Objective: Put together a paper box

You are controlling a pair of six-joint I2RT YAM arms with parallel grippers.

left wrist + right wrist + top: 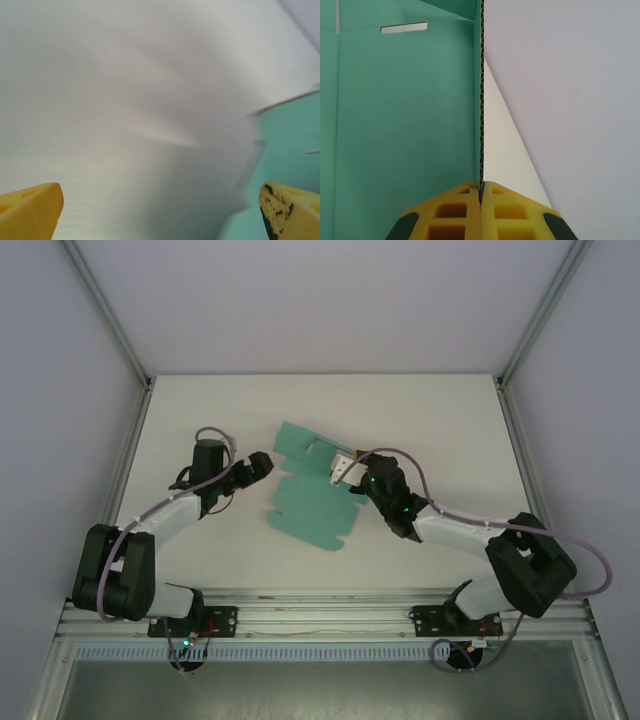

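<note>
The paper box (pixel 312 502) is at this moment a die-cut teal sheet that lies mostly flat in the middle of the white bench (pixel 200 410), between the two arms. The right pincer (pixel 343 473) is clenched on one flap at the sheet's right side. In the right wrist view its yellow fingertips (pixel 445 210) press together on the corrugated edge of the card, and this flap stands upright from the panel beside it. The grip is probably there to raise the flap along its fold line, so that it becomes a wall of the box. A narrow slot (pixel 403 28) is cut in the panel farther on, likely for a tab to lock into.

The left pincer (pixel 262 464) hovers just beside the sheet's left edge. It is released, with its fingers wide apart and nothing between them. It seems placed there to press down or fold the opposite side. The assembly looks to be at an early stage.
</note>
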